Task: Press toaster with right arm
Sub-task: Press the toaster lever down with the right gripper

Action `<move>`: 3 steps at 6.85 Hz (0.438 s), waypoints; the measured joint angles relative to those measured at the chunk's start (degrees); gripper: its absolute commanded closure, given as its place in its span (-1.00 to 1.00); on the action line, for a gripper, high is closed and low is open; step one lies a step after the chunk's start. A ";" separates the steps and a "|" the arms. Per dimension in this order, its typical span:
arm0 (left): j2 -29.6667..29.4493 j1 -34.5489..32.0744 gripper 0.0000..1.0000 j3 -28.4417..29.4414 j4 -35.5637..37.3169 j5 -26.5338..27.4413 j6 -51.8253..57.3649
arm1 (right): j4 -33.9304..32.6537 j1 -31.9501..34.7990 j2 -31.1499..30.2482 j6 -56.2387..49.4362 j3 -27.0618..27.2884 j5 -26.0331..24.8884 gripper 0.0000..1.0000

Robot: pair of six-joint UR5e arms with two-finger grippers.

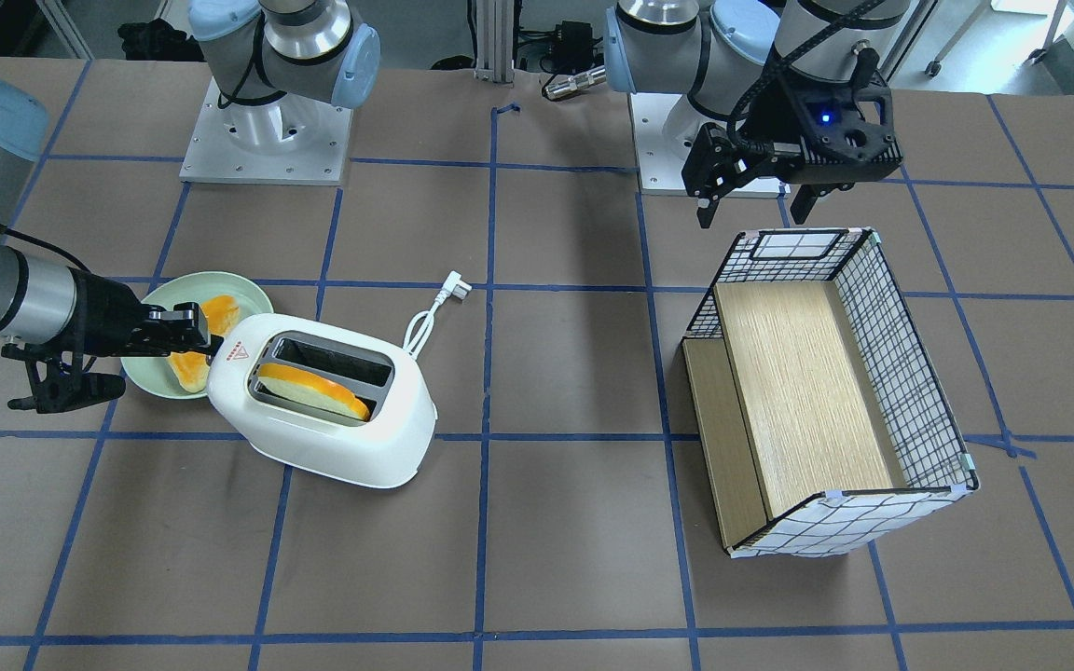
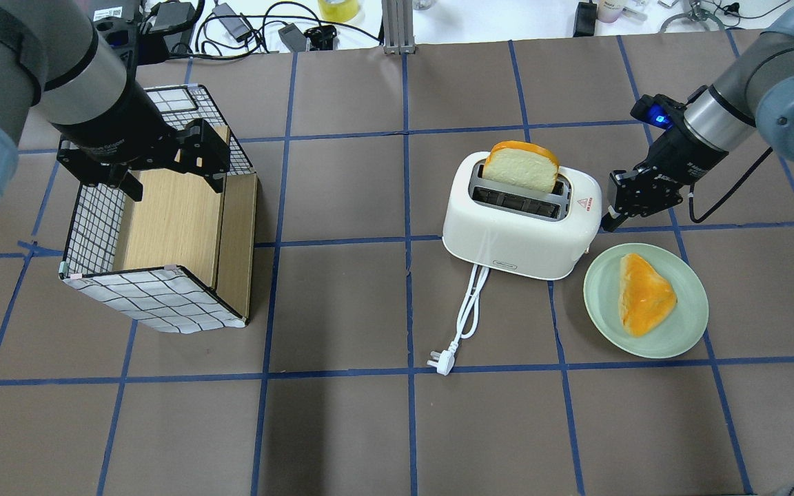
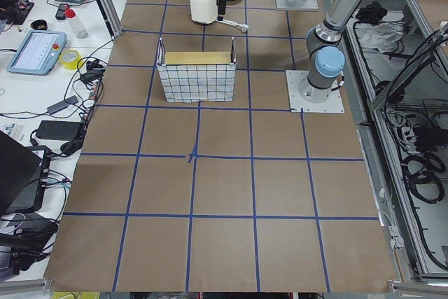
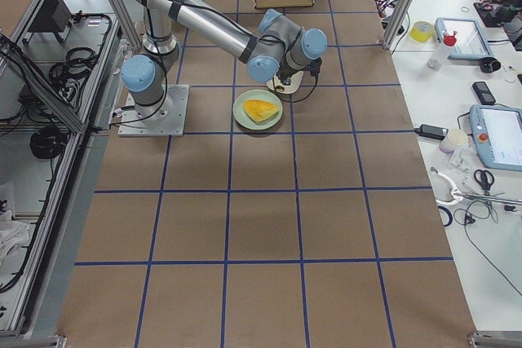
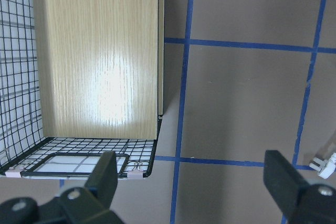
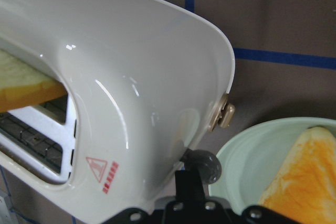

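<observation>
The white toaster (image 1: 378,438) (image 2: 507,238) stands on the table with a slice of toast (image 2: 521,167) in its far slot. Its red triangle sticker (image 6: 100,169) faces my right gripper. My right gripper (image 2: 609,219) (image 1: 204,337) is shut and empty, with its tip against the toaster's end. In the right wrist view the gripper (image 6: 188,174) sits beside the small grey knob (image 6: 207,163), just below the beige lever (image 6: 223,116). My left gripper (image 2: 175,184) (image 1: 751,205) is open and empty, hovering over the wire basket.
A green plate (image 2: 686,331) (image 1: 248,291) with a slice of bread (image 2: 642,293) lies next to the toaster, under my right wrist. The white cord and plug (image 2: 442,362) trail towards the robot. A wire basket with wooden panels (image 2: 94,227) (image 1: 910,373) lies on its side.
</observation>
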 measured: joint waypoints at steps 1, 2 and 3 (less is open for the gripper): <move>0.00 0.00 -1.00 0.00 0.00 -0.02 0.00 | -0.45 0.00 0.16 0.07 0.06 -0.05 1.00; 0.00 0.00 -1.00 0.00 0.00 -0.04 0.00 | -1.24 0.00 0.48 0.31 0.08 -0.13 1.00; 0.00 0.00 -1.00 0.00 0.00 -0.02 0.00 | -2.11 0.00 1.02 0.61 0.11 -0.28 1.00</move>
